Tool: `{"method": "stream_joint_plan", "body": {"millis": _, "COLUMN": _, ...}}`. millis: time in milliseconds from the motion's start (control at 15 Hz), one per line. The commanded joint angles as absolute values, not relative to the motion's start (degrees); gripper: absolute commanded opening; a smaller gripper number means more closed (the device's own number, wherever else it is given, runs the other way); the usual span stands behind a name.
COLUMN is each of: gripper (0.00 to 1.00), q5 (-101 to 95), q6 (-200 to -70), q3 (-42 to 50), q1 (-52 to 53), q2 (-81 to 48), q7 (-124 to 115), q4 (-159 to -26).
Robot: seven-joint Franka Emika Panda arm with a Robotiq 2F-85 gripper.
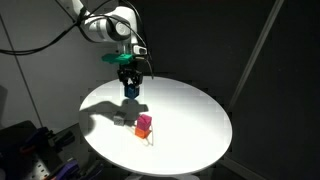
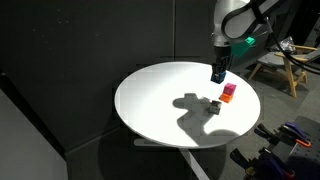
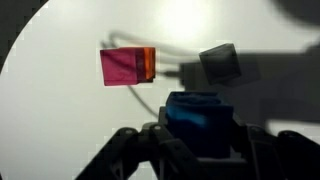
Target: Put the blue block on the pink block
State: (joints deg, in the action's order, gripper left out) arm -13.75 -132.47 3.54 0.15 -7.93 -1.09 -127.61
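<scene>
My gripper is shut on the blue block and holds it in the air above the white round table. It also shows in an exterior view with the blue block. In the wrist view the blue block sits between the jaws. The pink block lies on another block ahead and to the right, and shows in both exterior views.
An orange-red block lies under the pink block. A dark grey block lies apart from it, also in an exterior view. The arm's shadow falls across the table. The table edge is near the blocks.
</scene>
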Motion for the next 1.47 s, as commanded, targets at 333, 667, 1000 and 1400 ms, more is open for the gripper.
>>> {"method": "stream_joint_plan", "body": {"millis": 333, "gripper": 0.31, "q5": -10.4, "q6": -130.0, "q3": 3.7, "q1": -2.8, "q2": -5.4, "q7": 3.4, "q4": -125.1}}
{"method": "stream_joint_plan", "body": {"millis": 667, "gripper": 0.31, "q5": -5.7, "q6": -129.7, "q3": 4.0, "q1": -4.6, "q2": -4.5, "q7": 8.4, "q4": -124.7}}
{"method": "stream_joint_plan", "body": {"millis": 1000, "gripper": 0.31, "q5": -5.3, "q6": -127.2, "q3": 5.3, "q1": -5.9, "q2": -4.5, "q7": 9.1, "q4": -123.3}}
{"method": "stream_joint_plan", "body": {"millis": 1400, "gripper": 0.31, "q5": -6.1, "q6": -124.1, "q3": 6.5, "q1": -7.0, "q2": -5.6, "q7": 10.5, "q4": -121.5}}
